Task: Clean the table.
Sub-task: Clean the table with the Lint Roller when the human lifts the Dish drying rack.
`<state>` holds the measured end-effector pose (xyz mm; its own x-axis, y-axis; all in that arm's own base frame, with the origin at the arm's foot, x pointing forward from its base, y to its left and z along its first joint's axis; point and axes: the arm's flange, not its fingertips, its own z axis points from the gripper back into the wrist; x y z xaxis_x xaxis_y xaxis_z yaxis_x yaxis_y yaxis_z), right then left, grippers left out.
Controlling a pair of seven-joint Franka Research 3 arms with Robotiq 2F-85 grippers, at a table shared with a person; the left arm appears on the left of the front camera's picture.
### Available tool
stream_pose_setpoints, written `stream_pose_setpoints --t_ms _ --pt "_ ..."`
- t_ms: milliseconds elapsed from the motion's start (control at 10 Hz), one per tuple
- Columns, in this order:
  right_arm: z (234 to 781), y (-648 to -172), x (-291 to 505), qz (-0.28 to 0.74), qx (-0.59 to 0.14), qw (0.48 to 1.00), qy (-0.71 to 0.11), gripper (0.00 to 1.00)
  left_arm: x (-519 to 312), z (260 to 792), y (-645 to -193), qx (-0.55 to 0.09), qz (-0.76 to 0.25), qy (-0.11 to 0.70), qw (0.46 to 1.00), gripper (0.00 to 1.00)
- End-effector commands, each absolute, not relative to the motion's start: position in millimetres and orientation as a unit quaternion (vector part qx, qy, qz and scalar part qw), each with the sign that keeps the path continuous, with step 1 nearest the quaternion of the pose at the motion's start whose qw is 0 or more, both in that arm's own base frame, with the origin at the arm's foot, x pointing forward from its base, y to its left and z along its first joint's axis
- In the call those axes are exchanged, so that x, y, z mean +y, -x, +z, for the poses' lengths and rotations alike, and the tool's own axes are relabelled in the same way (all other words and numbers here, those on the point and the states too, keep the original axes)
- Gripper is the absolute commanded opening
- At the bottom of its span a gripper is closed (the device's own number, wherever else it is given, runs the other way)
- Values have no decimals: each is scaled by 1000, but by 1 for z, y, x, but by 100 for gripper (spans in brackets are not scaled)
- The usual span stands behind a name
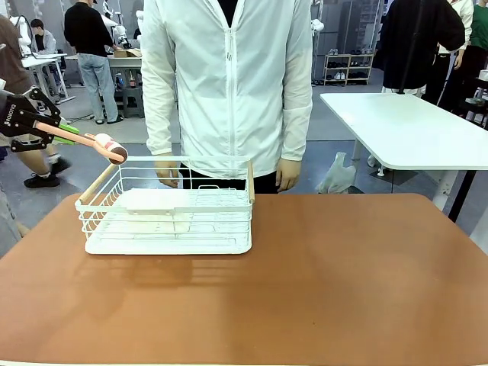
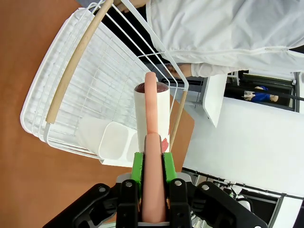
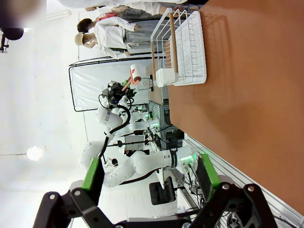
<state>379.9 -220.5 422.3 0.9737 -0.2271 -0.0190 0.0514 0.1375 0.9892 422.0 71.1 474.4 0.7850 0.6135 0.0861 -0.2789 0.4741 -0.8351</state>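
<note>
At the left edge of the front view the left pincer (image 2: 153, 164) is clamped tight on the pink handle of a lint roller (image 2: 152, 111) – the green pads press against both sides of the handle. The roller's white head hangs in the air over the left end of a white wire basket (image 1: 175, 207). The basket has wooden handles and sits on a white tray (image 1: 164, 245) at the far left of the tabletop (image 1: 305, 290), close to its far edge. Behind the basket a person (image 1: 229, 84) in a white jacket stands at that far edge, both hands (image 1: 166, 171) hanging low. The reddish-brown tabletop stretches wide to the right. Past its far right corner stands a white table (image 1: 412, 130). The right pincer (image 3: 148, 173) is spread wide – nothing lies between its green pads.
</note>
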Motion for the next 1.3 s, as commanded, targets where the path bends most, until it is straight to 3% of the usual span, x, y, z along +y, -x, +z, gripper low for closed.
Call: stream_pose_setpoints --t_ms 0,1200 --pt "424 -380 -221 -96 -66 753 -648 100 71 474 -422 -191 267 438 837 0" --pt "424 -380 -221 -96 -66 753 -648 100 71 474 -422 -191 267 438 837 0"
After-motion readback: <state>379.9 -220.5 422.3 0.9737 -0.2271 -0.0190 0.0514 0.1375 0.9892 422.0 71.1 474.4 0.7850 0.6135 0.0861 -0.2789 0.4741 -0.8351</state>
